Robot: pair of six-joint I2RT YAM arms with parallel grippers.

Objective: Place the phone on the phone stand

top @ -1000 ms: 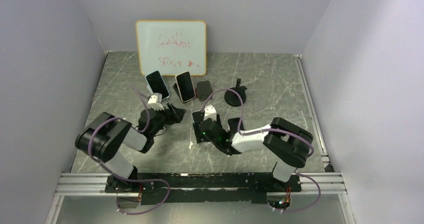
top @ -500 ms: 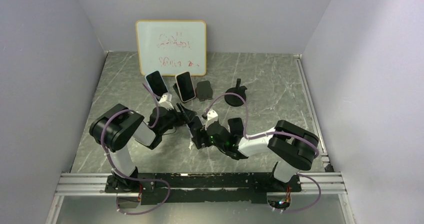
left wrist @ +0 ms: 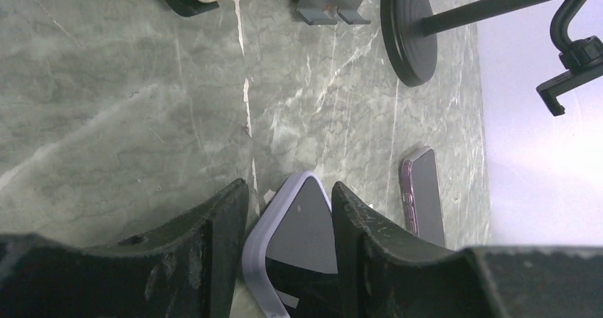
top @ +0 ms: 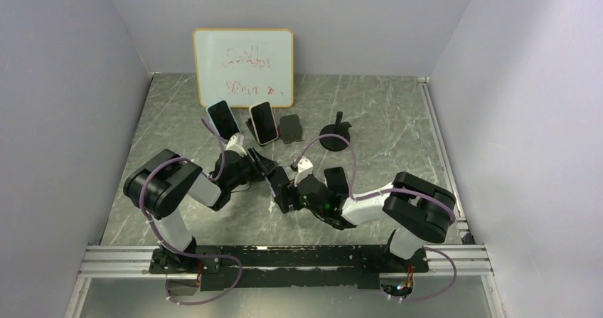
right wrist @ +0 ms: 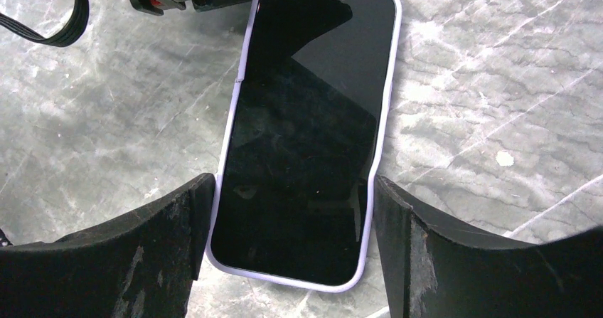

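Note:
The phone (right wrist: pixel 306 119), black-screened in a lilac case, hangs between both grippers near the table's middle (top: pixel 274 181). My right gripper (right wrist: pixel 293 183) is shut across the width of its lower end, one finger on each long edge. My left gripper (left wrist: pixel 290 190) has the phone's top corner (left wrist: pixel 302 218) between its fingers, and the fingers are still closing on it. An empty grey phone stand (top: pixel 290 128) stands at the back, also seen in the left wrist view (left wrist: pixel 334 1). Next to it is a black round-based stand (top: pixel 334 136) with a clamp arm (left wrist: pixel 569 55).
Two other phones (top: pixel 222 119) (top: pixel 263 122) lean on stands in front of a whiteboard (top: pixel 243 67). A purple-cased phone (left wrist: pixel 423 197) lies flat on the marble table (left wrist: pixel 142 119). Grey walls close in the left, back and right sides.
My left arm has swung right to the phone and its jaws are narrowing onto the top corner. The right gripper has kept its hold and shifted slightly.

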